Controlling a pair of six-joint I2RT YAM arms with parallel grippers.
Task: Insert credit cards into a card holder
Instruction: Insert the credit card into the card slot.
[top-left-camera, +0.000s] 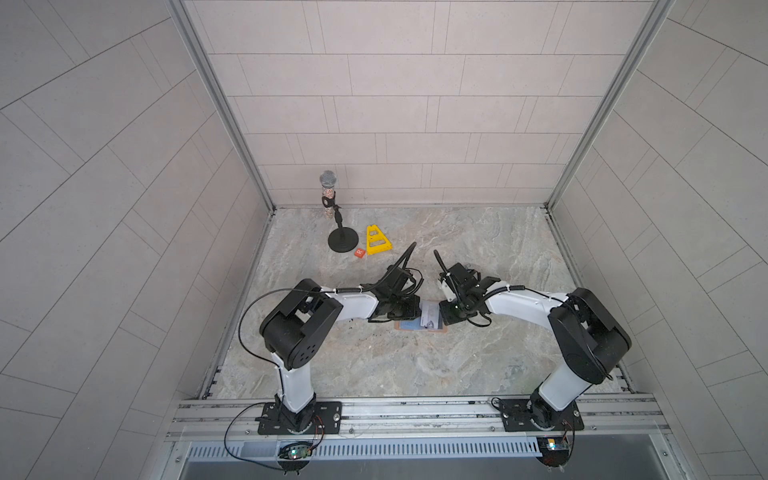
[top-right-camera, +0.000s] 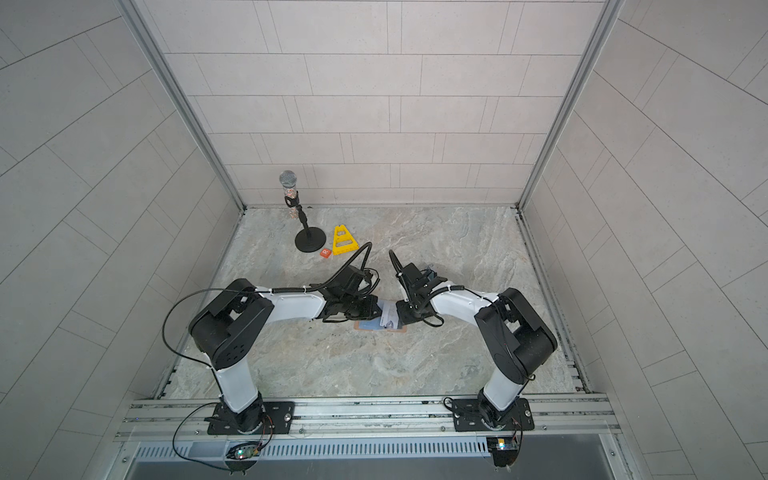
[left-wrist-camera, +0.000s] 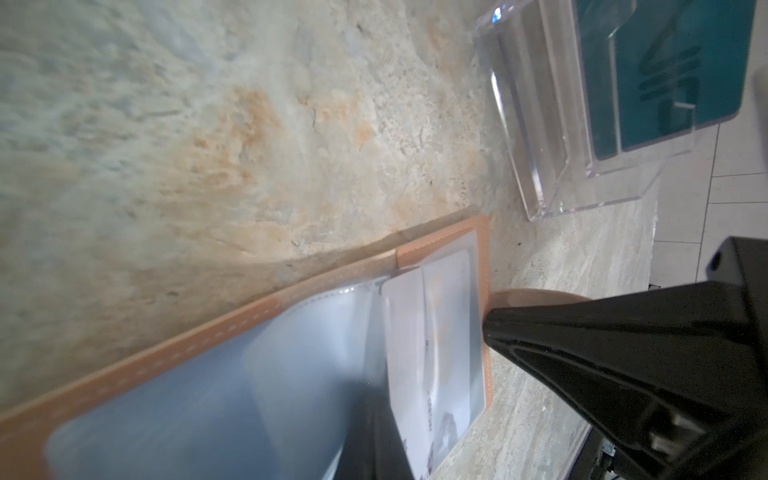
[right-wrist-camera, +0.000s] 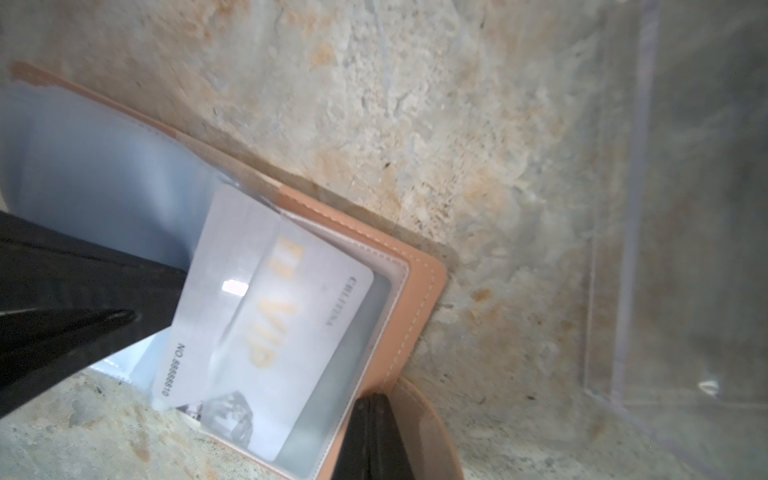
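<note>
Marbled stone-pattern desk (top-left-camera: 457, 257) carries the work, and both arms reach inward to meet at its centre in both top views. Behind them a clear stand (left-wrist-camera: 540, 145) holds a teal card (left-wrist-camera: 685, 62), not yet transferred. The card holder (right-wrist-camera: 419, 299) lies open and flat on the desk between the two wrists, its plastic leaves facing up. A pale card (right-wrist-camera: 266, 299) marked VIP sits skewed, more than half of it under the clear sleeve (right-wrist-camera: 374, 332) of the leaf nearer the right arm and only its outer strip still outside. The left pincer (right-wrist-camera: 166, 299) is pressed together on the card's outer edge and appears to be pinching it. The right pincer (left-wrist-camera: 498, 332) is also pressed together, its tip at the strap tab (left-wrist-camera: 540, 297); whether it grips the tab or only pins it cannot be told. Judgement: insertion of this card is under way, not complete. The next move calls for squaring the card to the sleeve mouth and sliding it home while the holder stays pinned.
</note>
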